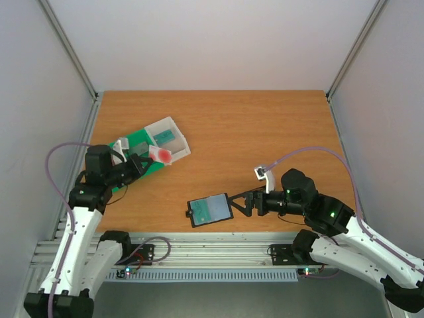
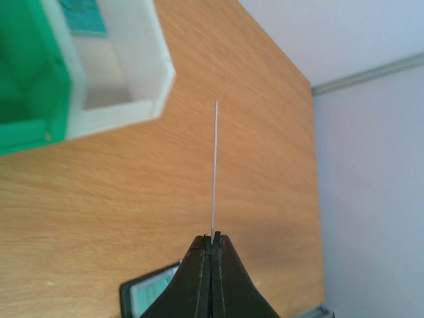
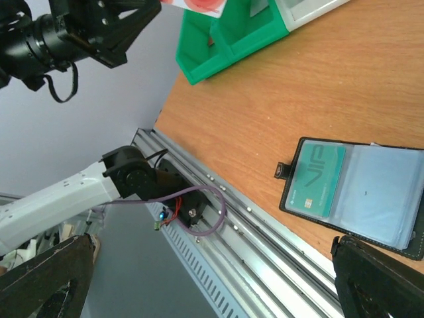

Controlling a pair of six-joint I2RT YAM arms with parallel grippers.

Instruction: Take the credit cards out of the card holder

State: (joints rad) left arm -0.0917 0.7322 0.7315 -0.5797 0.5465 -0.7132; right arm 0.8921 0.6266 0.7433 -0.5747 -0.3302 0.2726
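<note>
The black card holder lies open near the table's front edge, with a teal credit card in its sleeve on the tab side. My right gripper stands open just right of the holder and holds nothing. In the right wrist view the card holder and its teal card lie ahead of the wide-apart fingers. My left gripper is shut on a red-pink credit card above the tray. The left wrist view shows that card edge-on in the left gripper.
A green-and-white sorting tray sits at the left, with another teal card in its white compartment. In the left wrist view the tray's white wall is left of the held card. The metal rail runs along the table's near edge.
</note>
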